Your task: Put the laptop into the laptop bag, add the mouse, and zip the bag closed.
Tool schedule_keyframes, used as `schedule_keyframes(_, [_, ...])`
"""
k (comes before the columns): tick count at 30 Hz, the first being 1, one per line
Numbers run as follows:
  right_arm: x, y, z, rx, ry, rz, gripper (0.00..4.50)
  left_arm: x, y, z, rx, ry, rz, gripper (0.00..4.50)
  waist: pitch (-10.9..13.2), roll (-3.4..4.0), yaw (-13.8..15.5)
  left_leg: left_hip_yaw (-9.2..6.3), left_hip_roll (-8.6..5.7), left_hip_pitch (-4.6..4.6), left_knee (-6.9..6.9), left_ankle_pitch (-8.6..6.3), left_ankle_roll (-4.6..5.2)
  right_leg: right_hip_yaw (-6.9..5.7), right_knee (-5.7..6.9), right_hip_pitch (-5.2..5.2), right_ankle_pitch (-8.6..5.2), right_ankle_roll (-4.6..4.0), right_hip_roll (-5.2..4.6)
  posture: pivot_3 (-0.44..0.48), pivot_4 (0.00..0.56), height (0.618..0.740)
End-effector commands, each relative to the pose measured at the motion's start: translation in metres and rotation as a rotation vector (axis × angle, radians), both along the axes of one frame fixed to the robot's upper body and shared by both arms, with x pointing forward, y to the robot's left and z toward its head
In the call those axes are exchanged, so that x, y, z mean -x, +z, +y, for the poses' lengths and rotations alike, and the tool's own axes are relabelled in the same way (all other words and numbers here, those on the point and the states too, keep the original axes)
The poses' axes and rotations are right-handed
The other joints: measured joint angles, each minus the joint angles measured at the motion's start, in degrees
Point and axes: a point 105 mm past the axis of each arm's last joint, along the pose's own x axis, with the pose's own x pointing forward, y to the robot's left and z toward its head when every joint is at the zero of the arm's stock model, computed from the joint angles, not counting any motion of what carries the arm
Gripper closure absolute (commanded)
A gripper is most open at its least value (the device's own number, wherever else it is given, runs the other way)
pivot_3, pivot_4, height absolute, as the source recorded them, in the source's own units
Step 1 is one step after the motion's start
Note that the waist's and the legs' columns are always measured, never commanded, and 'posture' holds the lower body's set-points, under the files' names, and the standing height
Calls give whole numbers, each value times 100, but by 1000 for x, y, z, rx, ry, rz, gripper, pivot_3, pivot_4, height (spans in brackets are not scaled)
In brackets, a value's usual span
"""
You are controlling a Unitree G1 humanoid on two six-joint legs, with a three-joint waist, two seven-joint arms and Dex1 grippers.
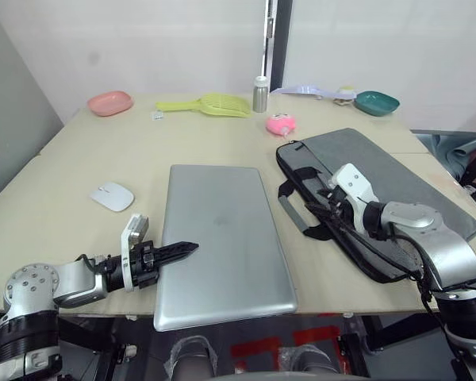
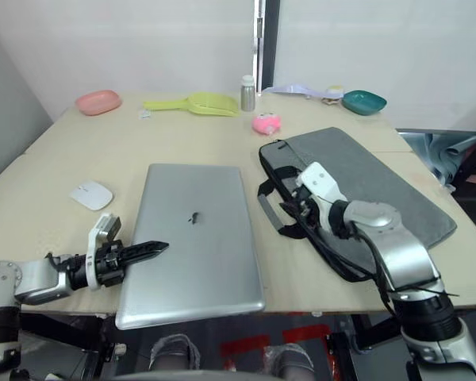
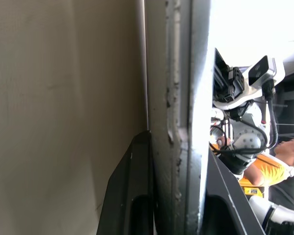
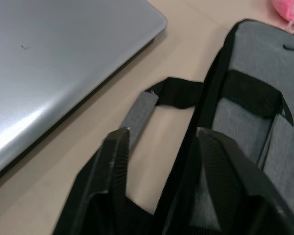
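The laptop (image 1: pixel 222 242), lid shut, lies flat at the table's (image 1: pixel 79 159) front edge, nearest of all. At its 9 o'clock edge the left gripper (image 1: pixel 186 249) reaches in, and the left wrist view shows its fingers (image 3: pixel 130 196) one on each side of the laptop's thin edge, apparently clamped on it, though contact is hard to judge there. The mouse (image 1: pixel 112 196) sits at about 10 o'clock from the laptop, apart from it. At 3 o'clock lies the laptop bag (image 1: pixel 381 190), its strap handles (image 1: pixel 295 213) trailing toward the laptop. The right gripper (image 4: pixel 159 139) straddles the bag's black-edged side, jaws parted, one finger over the table by a handle, the other over the grey fabric. A pink plush toy (image 1: pixel 280 124) rests just beyond the bag at 12 o'clock.
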Motion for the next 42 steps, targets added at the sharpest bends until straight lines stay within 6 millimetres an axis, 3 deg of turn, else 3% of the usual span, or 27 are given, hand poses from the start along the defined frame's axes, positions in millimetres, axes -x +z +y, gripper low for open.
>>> schedule_keyframes(1, [-3,3,-2,-7,-32,-36,718,-6,23,-13,95,-13,-83,4152,0,0,-4,1,-1,-2,1,0,0,1,-2,-1,0,1,-1,0,150,740])
schedule_keyframes(3, [-10,-5,-8,19,-87,-40,21,-5,22,-22,100,-28,-69,4152,0,0,-1,-1,-1,-3,-4,0,-1,-4,-5,-1,1,2,0,0,150,740])
schedule_keyframes(11, [-16,-18,-18,12,-162,0,21,-10,25,-30,132,11,-35,4152,0,-1,13,-1,-1,-5,-1,13,-23,-1,-4,-2,5,12,1,0,150,740])
schedule_keyframes(14, [-15,-20,-18,5,-156,14,811,-10,26,-32,127,4,-43,4152,0,-1,3,0,-1,-3,3,13,-24,2,-1,-1,8,16,1,0,150,740])
schedule_keyframes(25, [-15,-24,-26,4,-170,35,4479,-9,29,-36,110,-2,-65,4152,-1,-1,1,0,-1,-2,11,15,-26,4,5,-1,9,19,2,0,150,740])
schedule_keyframes(30, [-16,-12,-25,-85,-190,41,4479,-8,31,-40,113,-18,-74,4152,-1,-1,4,0,-1,-3,17,15,-27,5,10,0,10,19,2,0,150,740])
schedule_keyframes(35, [-17,17,-17,-279,-196,62,4479,-11,39,-47,138,-50,-108,4152,0,0,-1,-1,-1,-1,28,16,-26,8,25,0,10,19,2,0,150,740])
schedule_keyframes(42, [-14,49,-8,-398,-155,98,4479,-19,52,-53,181,-55,-148,4152,0,0,11,-3,0,2,41,17,-27,11,41,-1,11,19,2,0,150,740])
